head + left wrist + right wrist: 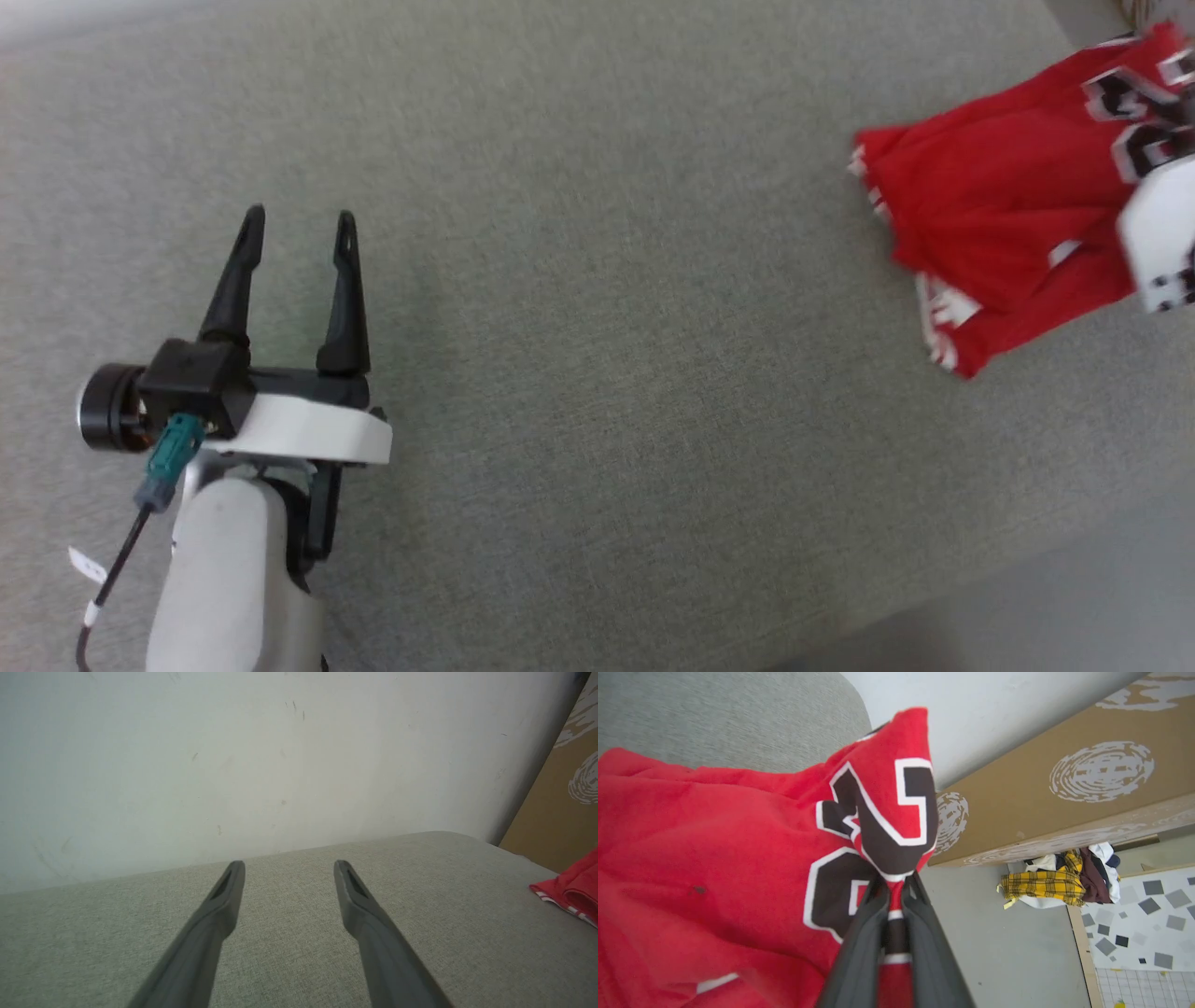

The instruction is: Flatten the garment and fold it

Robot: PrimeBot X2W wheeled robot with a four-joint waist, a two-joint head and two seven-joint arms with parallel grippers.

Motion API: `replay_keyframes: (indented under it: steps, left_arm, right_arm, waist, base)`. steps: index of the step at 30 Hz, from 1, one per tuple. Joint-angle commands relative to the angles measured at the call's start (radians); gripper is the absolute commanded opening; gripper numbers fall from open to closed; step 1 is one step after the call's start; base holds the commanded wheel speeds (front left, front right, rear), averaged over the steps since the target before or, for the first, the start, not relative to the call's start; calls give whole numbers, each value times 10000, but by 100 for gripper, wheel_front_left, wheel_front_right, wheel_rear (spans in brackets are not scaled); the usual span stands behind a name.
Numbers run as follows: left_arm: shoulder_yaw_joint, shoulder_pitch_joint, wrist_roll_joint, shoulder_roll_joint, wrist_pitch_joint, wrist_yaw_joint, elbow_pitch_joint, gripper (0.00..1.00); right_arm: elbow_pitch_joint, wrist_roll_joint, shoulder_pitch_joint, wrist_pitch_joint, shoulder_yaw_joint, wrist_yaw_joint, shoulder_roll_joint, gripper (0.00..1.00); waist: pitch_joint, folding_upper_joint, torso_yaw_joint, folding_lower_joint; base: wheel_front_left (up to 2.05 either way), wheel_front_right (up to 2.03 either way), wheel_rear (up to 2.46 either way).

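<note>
The garment (1008, 215) is a red jersey with black, white-outlined numbers, bunched up at the right edge of the grey work surface. In the right wrist view my right gripper (896, 889) is shut on a fold of the garment (714, 858), with red cloth pinched between its two dark fingers and rising above the tips. My left gripper (299, 224) hovers open over bare grey fabric at the lower left, far from the jersey. Through the left wrist view, its fingers (219, 905) stand wide apart, and a corner of the garment (572, 893) shows at the right edge.
The grey cushioned surface (597, 327) spans most of the head view, with a white wall (233, 765) behind it. A brown patterned board (1064, 788) leans beside the surface. A pile of clothes (1059, 879), one of them yellow plaid, lies on the floor.
</note>
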Motion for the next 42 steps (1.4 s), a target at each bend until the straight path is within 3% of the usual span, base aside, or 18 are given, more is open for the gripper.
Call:
replay_keyframes:
  steps: [1, 9, 14, 15, 16, 17, 27, 32, 38, 42]
  left_arm:
    - [-71, -277, 114, 152, 64, -54, -109, 100]
    - [-55, -568, 149, 472, 284, -42, -421, 100]
    - [-33, -529, 94, 548, 298, -3, -443, 100]
    - [-28, -512, 71, 544, 290, 10, -429, 100]
    - [-30, -485, 52, 535, 279, 23, -402, 100]
    - [-36, -456, 31, 516, 266, 39, -375, 100]
    - [-215, -109, -285, 98, 27, 136, 227, 100]
    - [-312, 388, -698, -205, -55, 134, 726, 100]
    - [-475, 671, -1004, -376, -69, 73, 1078, 100]
    - [-589, 919, -1182, -462, -71, 91, 1313, 100]
  right_arm:
    - [339, -376, -341, -309, -777, -25, 98, 0]
    - [1113, -1810, -835, -1092, -3684, -25, 404, 0]
    - [1510, -2497, -1041, -1602, -4581, -25, 614, 2]
    - [1595, -2548, -1076, -1724, -4710, -25, 668, 40]
    - [1685, -2645, -1089, -1815, -4804, -25, 697, 87]
    - [1767, -2732, -1099, -1898, -4901, -25, 716, 100]
    - [2293, -2382, -897, -3236, -5176, -25, 785, 100]
    - [2139, -1107, -162, -4076, -4766, -25, 930, 100]
    - [1106, 323, 1078, -4574, -4112, -25, 1170, 100]
    - [-546, 1455, 2455, -4685, -3570, -25, 1447, 100]
  waist:
    - [969, 0, -245, -2]
    - [1535, 0, 239, -2]
    - [1496, 0, 448, -2]
    - [1452, 0, 476, -2]
    - [1382, 0, 506, -2]
    - [1313, 0, 538, -2]
    - [-47, 0, 1111, -2]
    - [-1403, 0, 1745, -2]
    - [-2334, 0, 2406, -2]
    - [-2792, 0, 2848, -2]
  base:
    - [0, 0, 0]
    - [0, 0, 0]
    - [0, 0, 0]
    - [0, 0, 0]
    - [0, 0, 0]
    - [0, 0, 0]
    - [0, 0, 0]
    - [0, 0, 0]
    - [0, 0, 0]
    - [0, 0, 0]
